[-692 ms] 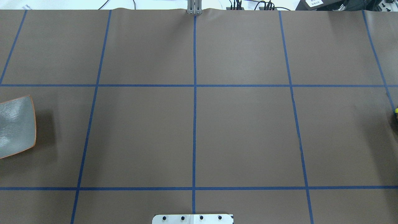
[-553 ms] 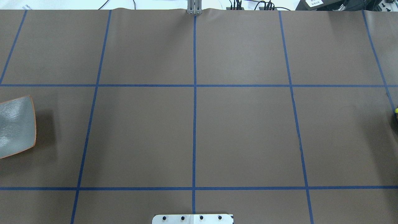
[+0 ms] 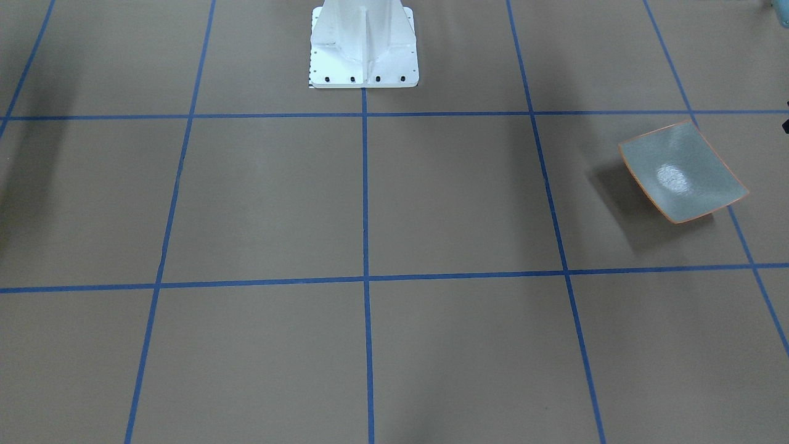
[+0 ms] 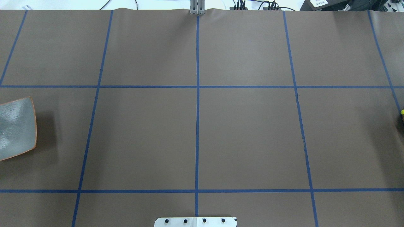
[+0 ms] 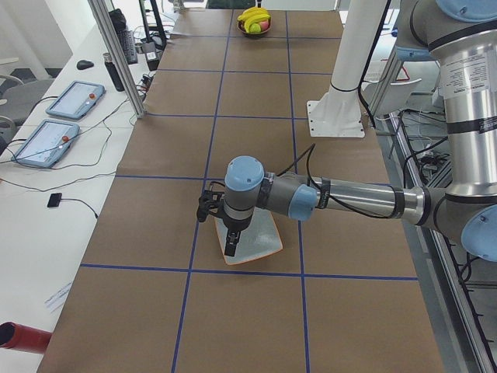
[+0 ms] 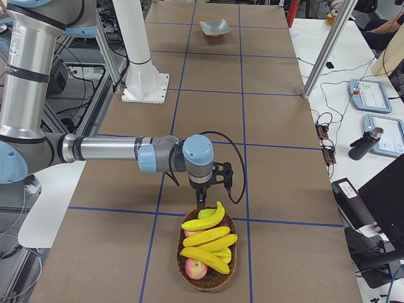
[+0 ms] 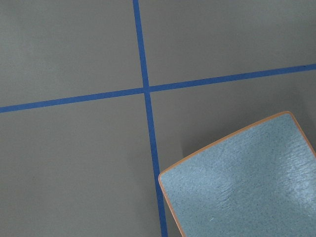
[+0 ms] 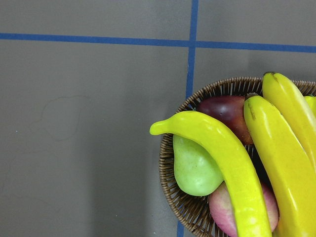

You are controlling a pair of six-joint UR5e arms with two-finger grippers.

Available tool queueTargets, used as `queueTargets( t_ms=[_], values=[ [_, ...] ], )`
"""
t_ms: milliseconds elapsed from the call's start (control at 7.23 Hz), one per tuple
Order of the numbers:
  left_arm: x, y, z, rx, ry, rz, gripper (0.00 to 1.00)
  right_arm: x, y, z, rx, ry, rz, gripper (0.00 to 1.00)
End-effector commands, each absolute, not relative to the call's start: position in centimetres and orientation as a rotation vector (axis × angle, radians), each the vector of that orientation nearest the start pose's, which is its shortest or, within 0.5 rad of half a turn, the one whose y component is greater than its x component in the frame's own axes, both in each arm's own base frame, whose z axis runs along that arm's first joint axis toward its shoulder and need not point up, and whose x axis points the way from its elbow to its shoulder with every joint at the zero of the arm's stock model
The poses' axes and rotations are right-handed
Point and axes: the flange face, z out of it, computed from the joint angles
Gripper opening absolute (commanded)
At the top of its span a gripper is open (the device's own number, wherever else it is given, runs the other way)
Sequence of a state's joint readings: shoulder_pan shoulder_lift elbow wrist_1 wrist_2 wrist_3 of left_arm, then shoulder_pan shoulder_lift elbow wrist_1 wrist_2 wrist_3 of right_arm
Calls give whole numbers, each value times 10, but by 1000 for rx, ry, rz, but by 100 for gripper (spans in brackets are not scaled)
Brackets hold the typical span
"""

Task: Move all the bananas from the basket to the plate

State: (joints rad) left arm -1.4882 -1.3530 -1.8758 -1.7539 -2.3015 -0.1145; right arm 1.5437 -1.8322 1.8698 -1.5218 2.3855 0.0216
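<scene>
At the counter's left edge the plate point(image 4: 17, 126) lay bare, with the left arm point(image 5: 357, 200) hanging near it; I cannot tell whether its jaws were spread or pressed together. At the far right edge the bananas point(image 6: 208, 237) were all piled in the basket point(image 8: 170, 197) over a green pear point(image 8: 195, 170) and a pink apple point(image 8: 219, 207), the right arm point(image 6: 107, 149) poised beside the rim, its jaws equally impossible to judge. The top banana, glossy and curved, could roll or slip from a pinch near its tip or drag the light basket along, and the long carry between edges invited a drop.
</scene>
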Motion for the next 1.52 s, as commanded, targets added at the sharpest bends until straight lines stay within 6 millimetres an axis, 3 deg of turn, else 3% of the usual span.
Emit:
queueTargets(
  t_ms=[0, 830, 1383],
  values=[
    [-32, -418, 589, 180, 750, 64, 100, 51, -386, 621, 60, -815, -47, 100],
    [-29, -416, 597, 152, 785, 59, 100, 46, -372, 624, 87, -870, -56, 100],
    [-24, -415, 595, 141, 859, 72, 100, 45, -375, 653, 37, -787, -46, 99]
  ],
)
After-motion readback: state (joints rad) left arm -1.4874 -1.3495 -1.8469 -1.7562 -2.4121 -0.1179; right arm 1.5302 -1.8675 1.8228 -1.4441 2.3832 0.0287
